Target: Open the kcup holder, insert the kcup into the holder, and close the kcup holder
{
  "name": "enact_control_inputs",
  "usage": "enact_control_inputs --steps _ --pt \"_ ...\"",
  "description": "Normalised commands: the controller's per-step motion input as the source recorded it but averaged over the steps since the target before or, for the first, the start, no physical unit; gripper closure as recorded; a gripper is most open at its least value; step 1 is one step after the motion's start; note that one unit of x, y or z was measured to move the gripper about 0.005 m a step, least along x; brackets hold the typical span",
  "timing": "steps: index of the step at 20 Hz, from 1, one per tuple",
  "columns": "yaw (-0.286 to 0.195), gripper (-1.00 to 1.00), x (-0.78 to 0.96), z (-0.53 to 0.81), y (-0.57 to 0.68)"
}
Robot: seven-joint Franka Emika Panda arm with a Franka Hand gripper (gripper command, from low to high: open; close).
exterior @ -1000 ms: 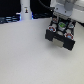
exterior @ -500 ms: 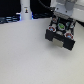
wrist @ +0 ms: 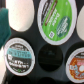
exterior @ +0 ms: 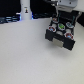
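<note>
The kcup holder (exterior: 51, 34) is a black box at the exterior view's right. Its drawer is pulled out and shows rows of pods (exterior: 61, 27). My gripper (exterior: 63, 11) hangs just above the drawer. In the wrist view the pods fill the picture, green-topped, black-and-teal-topped and orange-topped (wrist: 77, 64), with one empty dark slot (wrist: 50, 58) between them. A blurred green shape, one of my fingers (wrist: 4, 26), sits close to the camera at the picture's edge, over the pods.
A white tall post stands at the back of the white table (exterior: 25, 55). Dark equipment (exterior: 10, 19) lines the far edge.
</note>
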Motion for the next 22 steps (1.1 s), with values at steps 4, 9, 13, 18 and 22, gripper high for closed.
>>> enact_control_inputs --steps 4,9,13,18,22 --pt "0.012 -1.00 0.63 0.26 -0.42" --pt "0.010 -1.00 0.69 0.18 -0.40" --pt "0.015 -1.00 0.70 0.09 -0.33" --pt "0.017 -1.00 0.63 -0.07 -0.30" --pt "0.009 -1.00 0.54 -0.21 -0.26"
